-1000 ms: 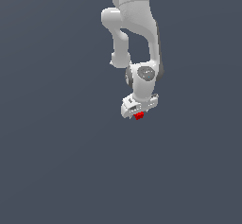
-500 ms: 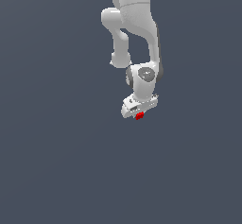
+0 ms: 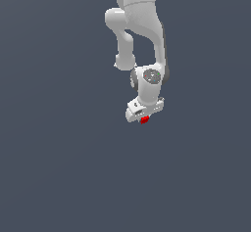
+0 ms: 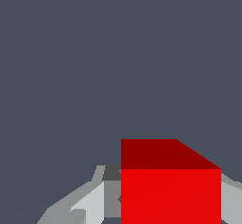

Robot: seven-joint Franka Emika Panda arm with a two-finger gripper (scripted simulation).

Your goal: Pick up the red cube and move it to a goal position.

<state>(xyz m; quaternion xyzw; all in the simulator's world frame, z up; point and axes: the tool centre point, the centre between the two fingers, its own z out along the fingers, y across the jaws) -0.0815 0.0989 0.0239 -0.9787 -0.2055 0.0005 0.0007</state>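
Note:
The red cube is a tiny bright red block right under the white hand of the arm, near the middle of the exterior view. My gripper points down and is shut on the cube. In the wrist view the red cube fills the lower part of the picture, with grey fingers close on both sides of it. The fingertips themselves are mostly hidden by the cube and the hand.
The white arm comes down from the top of the exterior view. A plain dark grey surface lies all around; no other object shows.
The gripper with the red cube has hardly moved; the arm's pose is almost the same.

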